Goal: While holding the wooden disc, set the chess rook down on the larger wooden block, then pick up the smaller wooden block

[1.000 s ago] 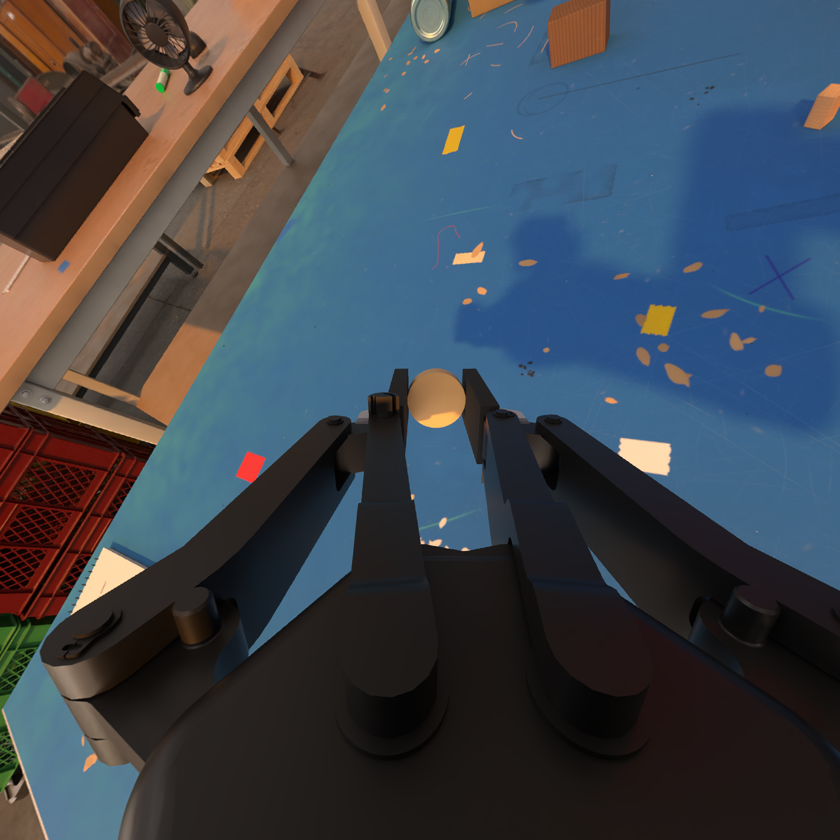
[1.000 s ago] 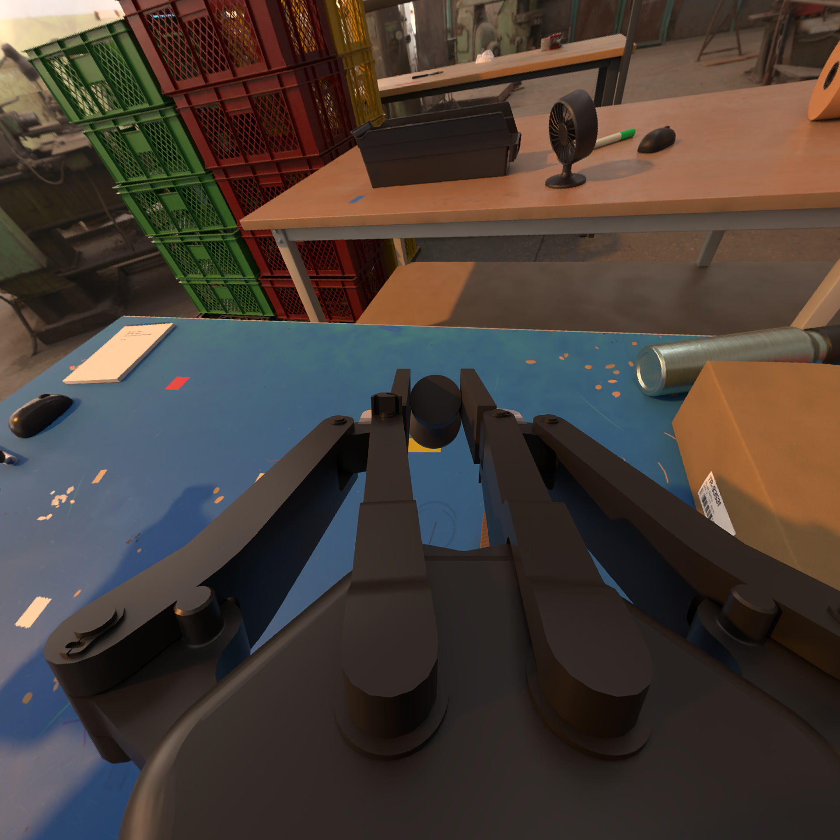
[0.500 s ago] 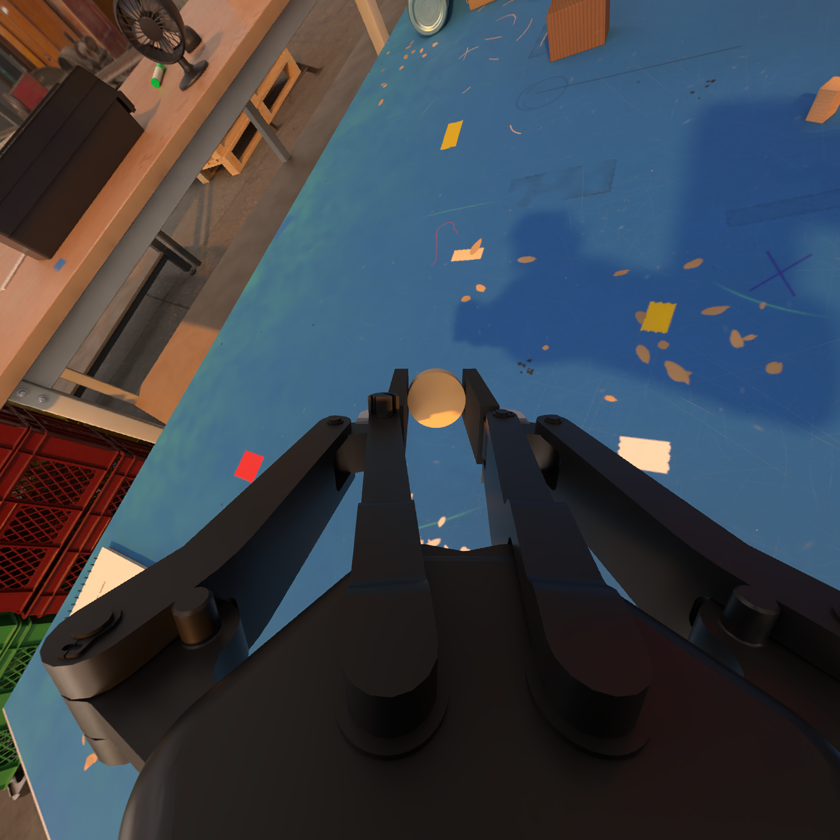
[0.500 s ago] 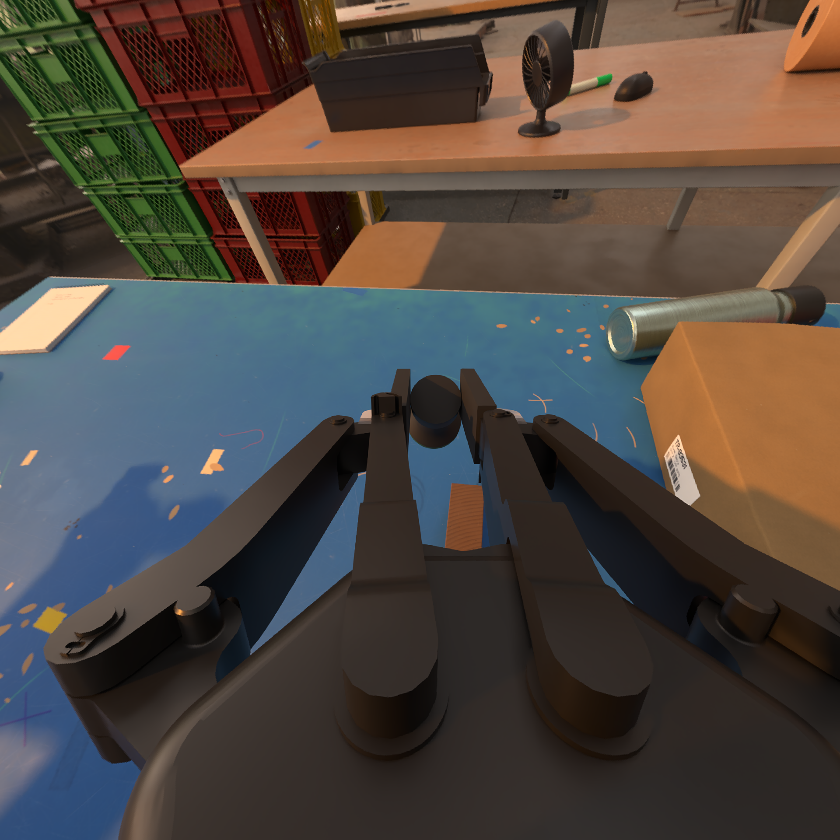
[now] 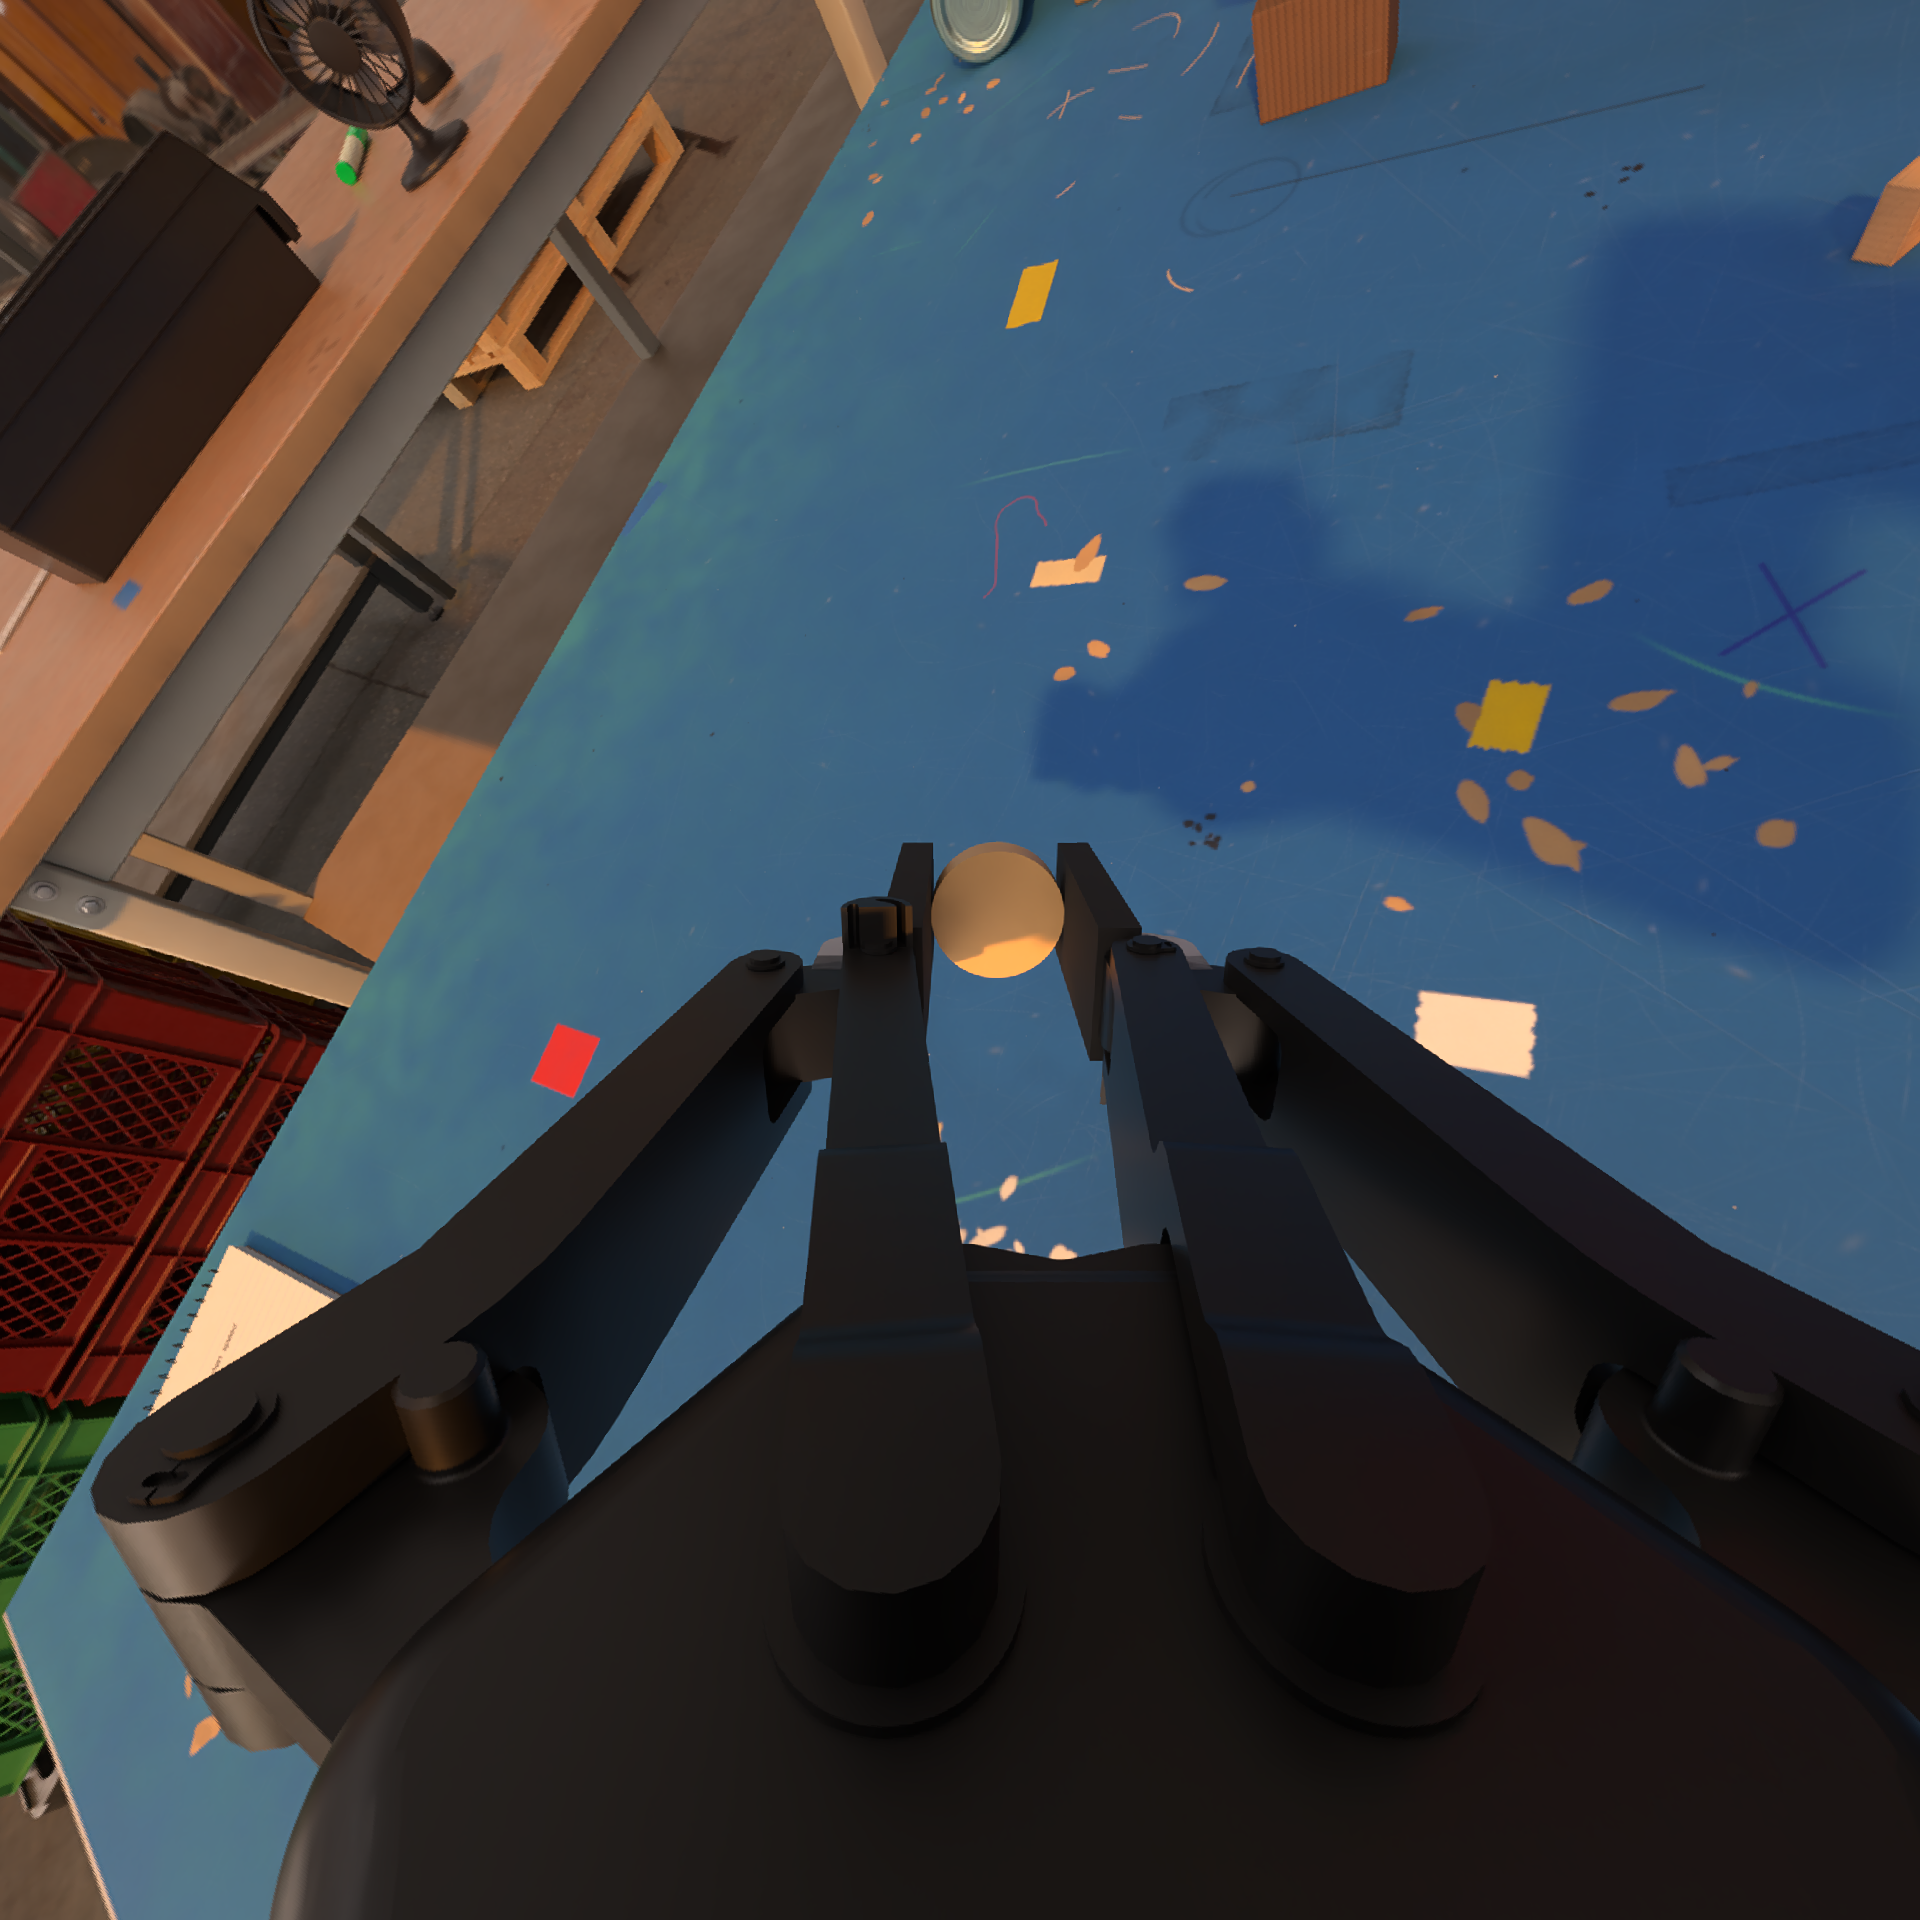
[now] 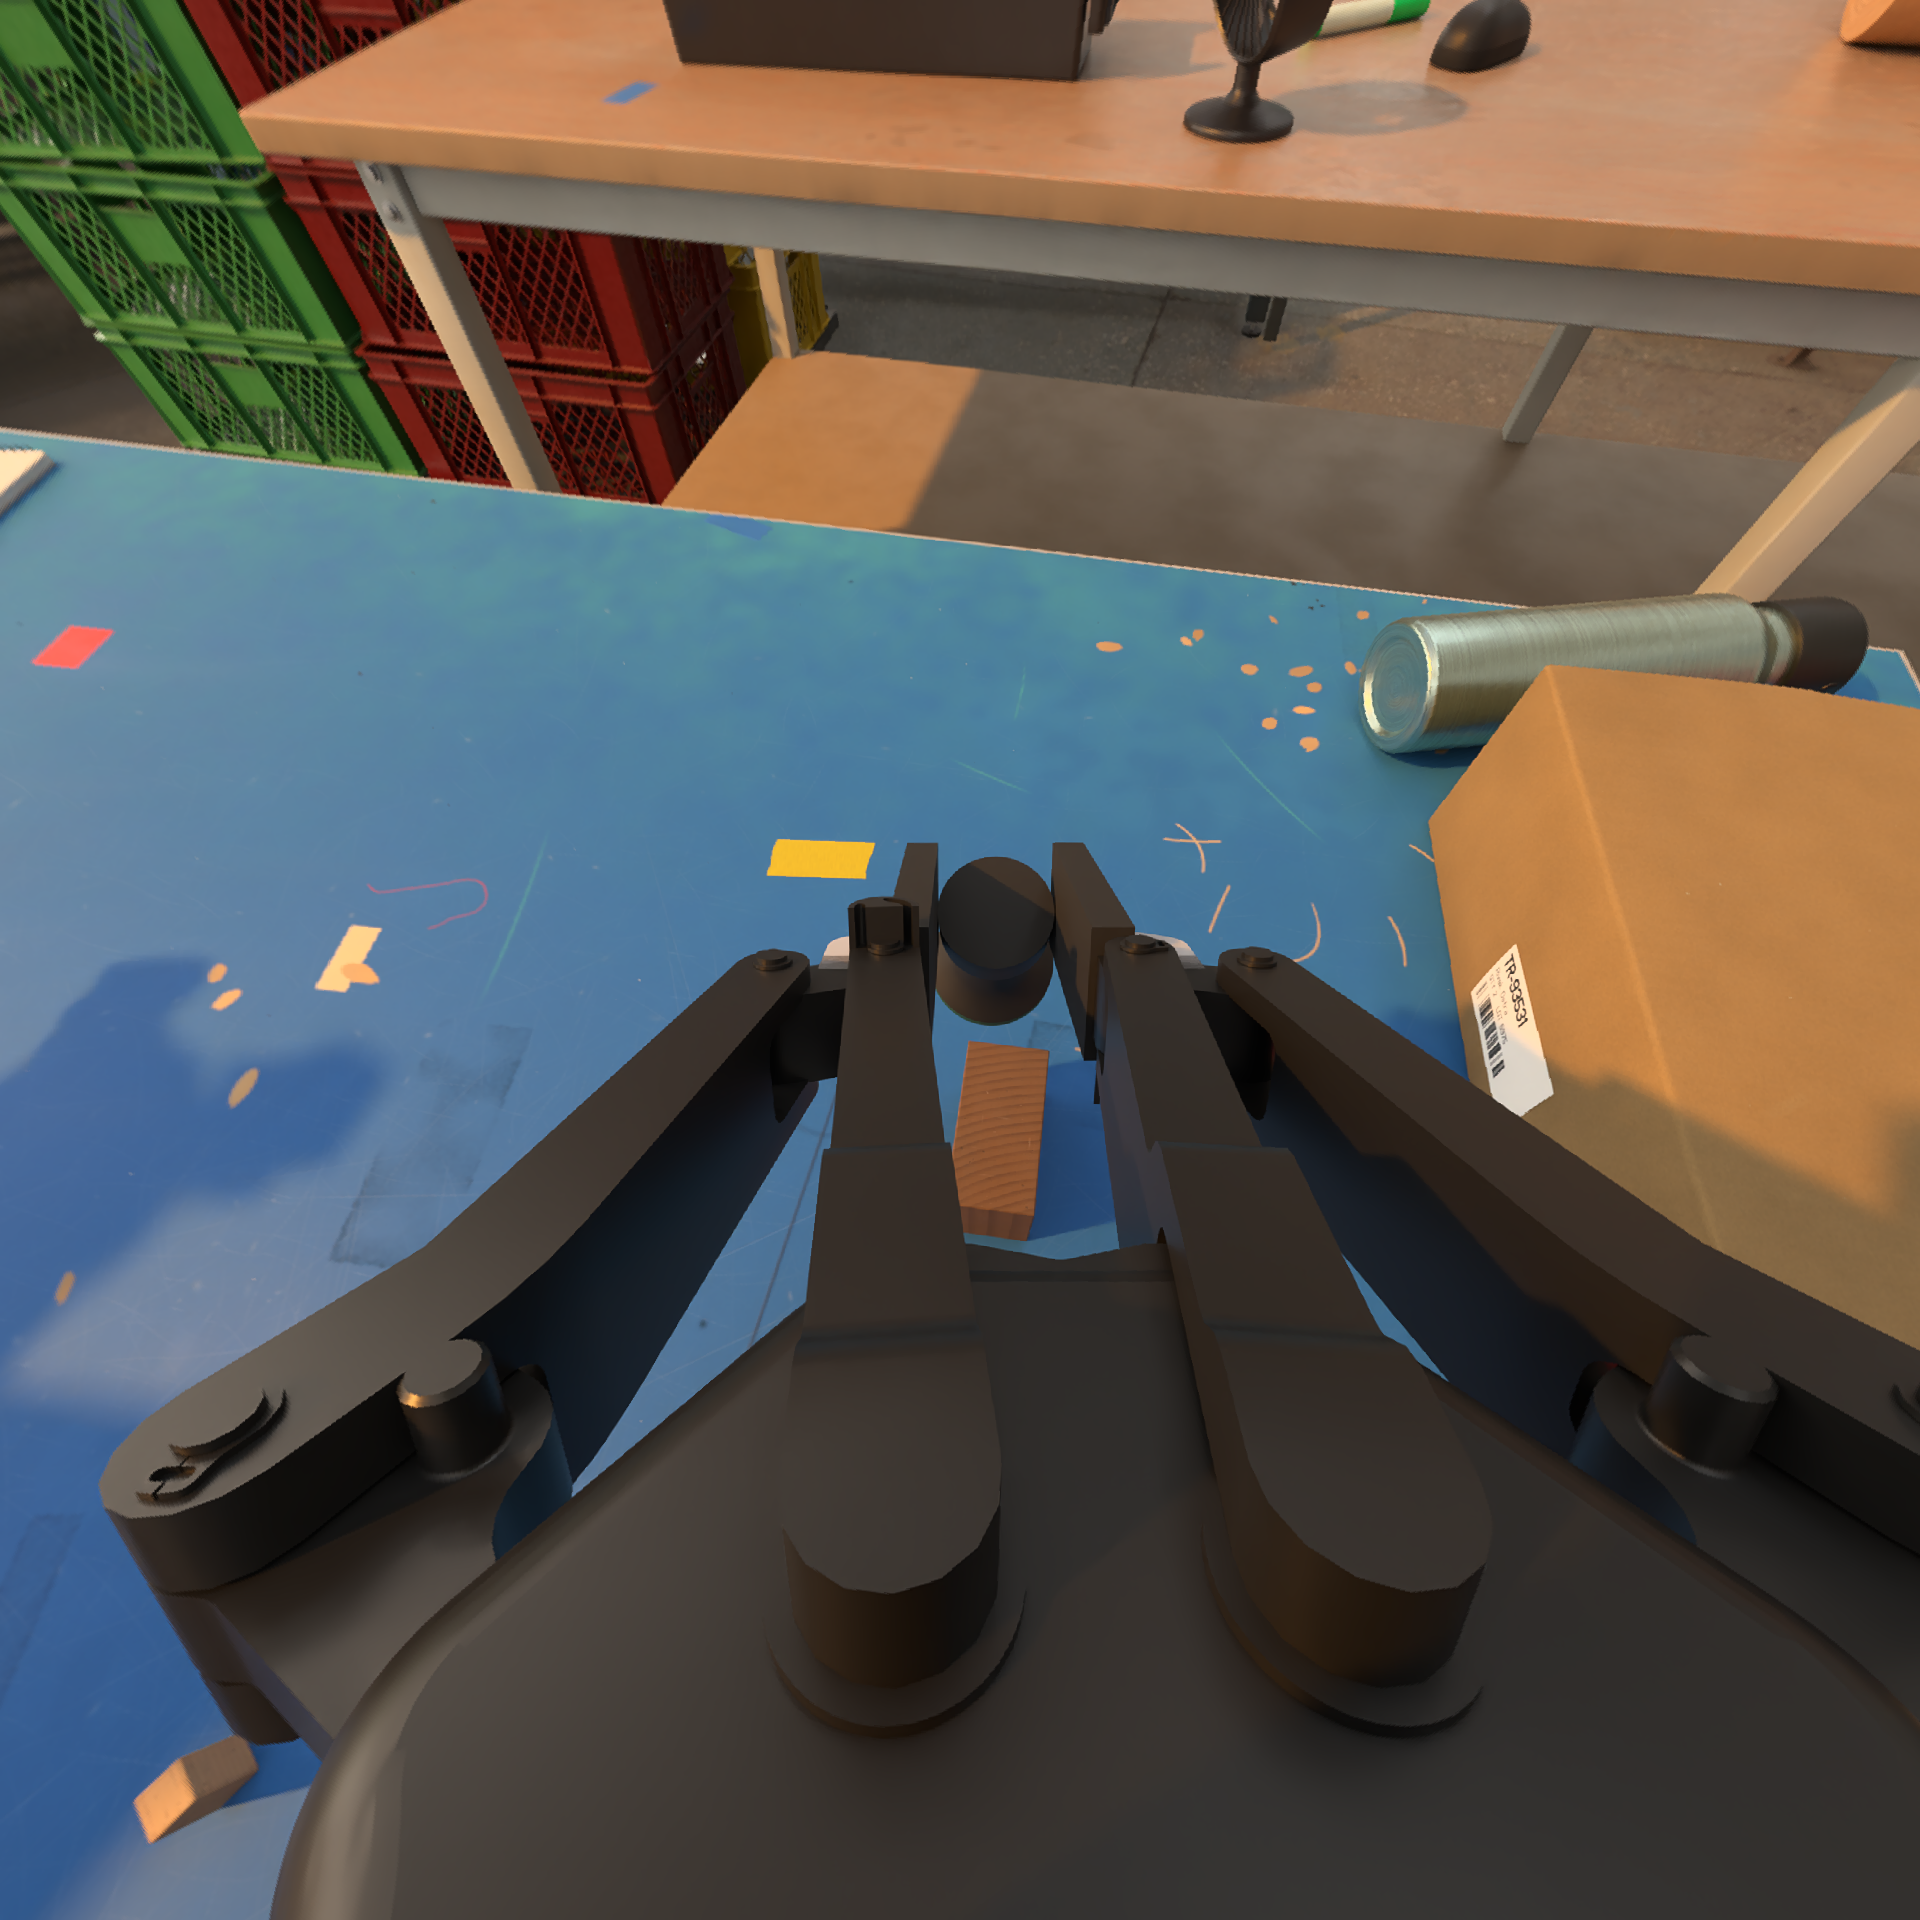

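A: Chess rook [image 6: 994,940], dark, clamped between the tips of the right end effector [image 6: 994,914], hanging above the blue worktop [image 6: 623,748]. Larger wooden block [image 6: 1000,1141] directly below, seen through the gap between the fingers.

B: Wooden disc [image 5: 997,909] pinched edge-on in the left end effector [image 5: 995,904], well above the worktop. Smaller wooden block [image 5: 1891,223] far off at the right edge of that view.

A: Advice for the step: centre over the block's narrow top, lower straight, keep the rook's base flat, release only on contact. Risk of toppling off the edge otherwise.

B: Pose: right arm angled steeply down and forward; left tilted likewise, off to the side. Cardboard box [image 6: 1714,935] near the right fingers; worth clearing.
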Controlling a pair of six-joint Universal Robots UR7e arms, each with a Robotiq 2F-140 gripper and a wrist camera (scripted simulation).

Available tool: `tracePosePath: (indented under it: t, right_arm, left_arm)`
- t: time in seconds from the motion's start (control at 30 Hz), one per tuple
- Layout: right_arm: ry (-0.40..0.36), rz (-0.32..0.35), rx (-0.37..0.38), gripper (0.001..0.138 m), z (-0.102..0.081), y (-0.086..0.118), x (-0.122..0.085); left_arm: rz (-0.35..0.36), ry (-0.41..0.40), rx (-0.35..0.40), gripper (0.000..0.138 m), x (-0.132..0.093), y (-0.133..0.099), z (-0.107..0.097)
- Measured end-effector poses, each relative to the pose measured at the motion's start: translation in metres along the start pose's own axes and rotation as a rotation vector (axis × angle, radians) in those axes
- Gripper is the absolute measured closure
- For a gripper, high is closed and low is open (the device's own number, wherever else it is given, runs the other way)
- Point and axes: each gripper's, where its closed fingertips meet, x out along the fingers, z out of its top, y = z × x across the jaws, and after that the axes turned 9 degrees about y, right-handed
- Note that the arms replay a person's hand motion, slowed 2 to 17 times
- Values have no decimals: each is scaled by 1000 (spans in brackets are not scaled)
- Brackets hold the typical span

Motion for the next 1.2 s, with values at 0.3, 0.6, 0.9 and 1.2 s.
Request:
tracePosePath:
  t: [0.3, 0.6, 0.9, 1.2]
  right_arm:
    - [59, -25, -62, 110, -7, 2, 21]
    - [110, -41, -101, 110, -14, 4, 42]
    - [158, -58, -119, 110, -21, 5, 59]
    - [182, -56, -102, 110, -26, 3, 67]
  left_arm:
    - [0, 5, 1, 107, 1, 0, -1]
    - [1, 10, 2, 107, 3, 0, -3]
    - [2, 13, 2, 107, 3, 1, -4]
    - [5, 13, -1, 107, 2, 3, -5]
